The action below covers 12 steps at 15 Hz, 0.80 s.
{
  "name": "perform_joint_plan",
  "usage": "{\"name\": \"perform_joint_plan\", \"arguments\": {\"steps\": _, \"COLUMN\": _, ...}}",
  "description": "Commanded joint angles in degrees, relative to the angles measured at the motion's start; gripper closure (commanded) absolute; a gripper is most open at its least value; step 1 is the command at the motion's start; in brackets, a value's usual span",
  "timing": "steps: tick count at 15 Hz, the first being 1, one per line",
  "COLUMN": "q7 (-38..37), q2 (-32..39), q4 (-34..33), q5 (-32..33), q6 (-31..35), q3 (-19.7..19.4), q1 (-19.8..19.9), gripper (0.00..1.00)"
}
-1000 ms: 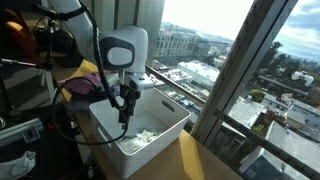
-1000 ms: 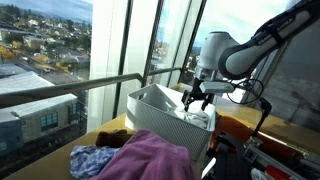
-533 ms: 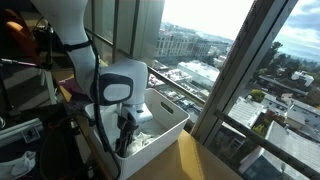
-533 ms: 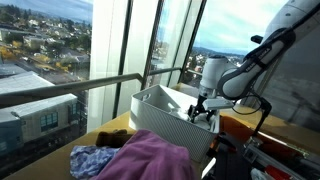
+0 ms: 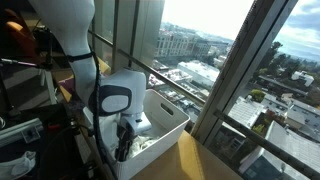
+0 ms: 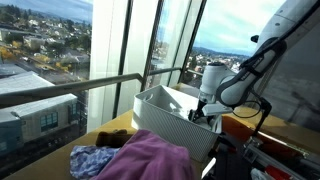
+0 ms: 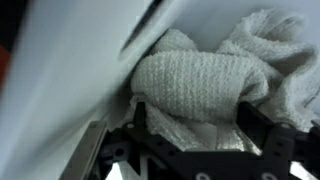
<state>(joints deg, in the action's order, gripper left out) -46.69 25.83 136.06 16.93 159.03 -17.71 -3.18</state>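
Where the white knitted cloth (image 7: 195, 80) lies bunched in a corner of the white plastic bin (image 7: 60, 80), the tool (image 7: 192, 112) stands over it with its jaws spread wide. One dark finger (image 7: 140, 110) shows at each side of the fold, and nothing is gripped. The wrist view shows a second pale towel (image 7: 275, 45) pressed against the cloth on its far side.

In both exterior views the tool is sunk below the bin's rim, but its dark fingers can still be seen there. The bin rests on a wooden counter (image 5: 195, 160) beside a tall window (image 5: 215, 45) that overlooks city rooftops. A purple garment (image 6: 150, 155) and a blue patterned cloth (image 6: 90, 158) lie heaped on the counter outside the bin, apart from the tool.

Several things could go wrong. The finger nearest the bin wall looks very close to it, so it could scrape the plastic or shove the light bin along the counter. The two towels touch, so closing here might catch both. A shallow pinch on the loose knit could also let the cloth slide free.
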Motion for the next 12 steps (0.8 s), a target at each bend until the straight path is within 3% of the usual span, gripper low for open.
{"name": "perform_joint_plan", "arguments": {"steps": 1, "q7": 0.73, "q2": 1.03, "q4": -0.42, "q5": -2.88, "q6": 1.01, "q3": -0.43, "q1": -1.52, "gripper": 0.38}}
{"name": "perform_joint_plan", "arguments": {"steps": 9, "q7": 1.27, "q2": -1.72, "q4": -0.67, "q5": -6.51, "q6": -0.83, "q3": -0.46, "q1": -2.4, "gripper": 0.97}}
{"name": "perform_joint_plan", "arguments": {"steps": 12, "q7": 0.78, "q2": -5.03, "q4": -0.81, "q5": -5.56, "q6": -2.09, "q3": -1.26, "q1": -3.4, "gripper": 0.96}}
